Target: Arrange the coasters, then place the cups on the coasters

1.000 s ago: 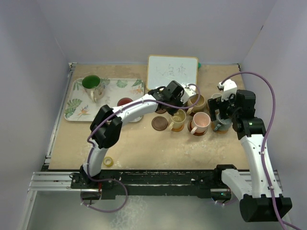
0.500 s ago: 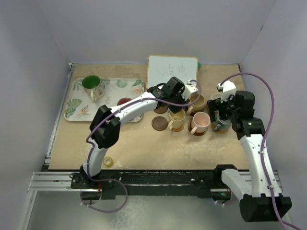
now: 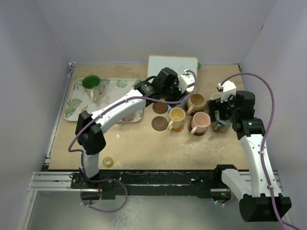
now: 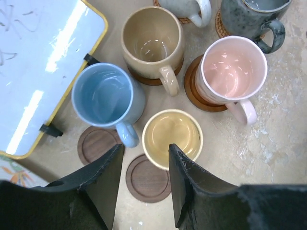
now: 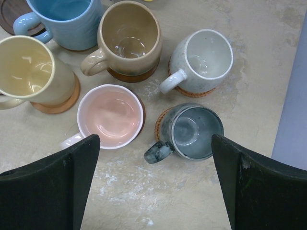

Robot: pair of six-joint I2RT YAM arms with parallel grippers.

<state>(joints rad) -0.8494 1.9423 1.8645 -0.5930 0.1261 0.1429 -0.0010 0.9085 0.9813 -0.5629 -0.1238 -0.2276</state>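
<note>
Six cups are standing upright in a cluster right of centre on the table [image 3: 139, 143], mouths facing up. The tan cup [image 4: 152, 40] and pink cup [image 4: 232, 67] are sitting on smooth brown wood coasters [image 4: 192, 88], the yellow cup [image 5: 29, 64] on another. The white cup [image 5: 204, 55] and grey cup [image 5: 192, 132] are resting on woven rattan ones.

The tan, pink, white and grey handles are all pointing much the same way, slanting toward the left arm's side and the near edge. The light blue cup [image 4: 103, 96] is turning its handle toward the yellow one, almost touching its rim. I can't tell whether a coaster lies under the blue cup.

Two dark wood coasters are lying bare, one [image 4: 96, 143] just beside the blue cup and one [image 4: 146, 179] beside the yellow. A green-lined cup [image 3: 91, 82] is waiting on the leaf-patterned tray [image 3: 76, 108] at the far left.

The left gripper [image 4: 145, 149] is hanging above the blue and yellow cups, its jaws partly apart and gripping nothing. The right gripper [image 5: 153, 139] is hovering over the grey cup, spread wide and empty.

A whiteboard [image 4: 33, 72] behind the cluster is carrying faint scribbles I can't read, and none of the cups is showing any lettering.
</note>
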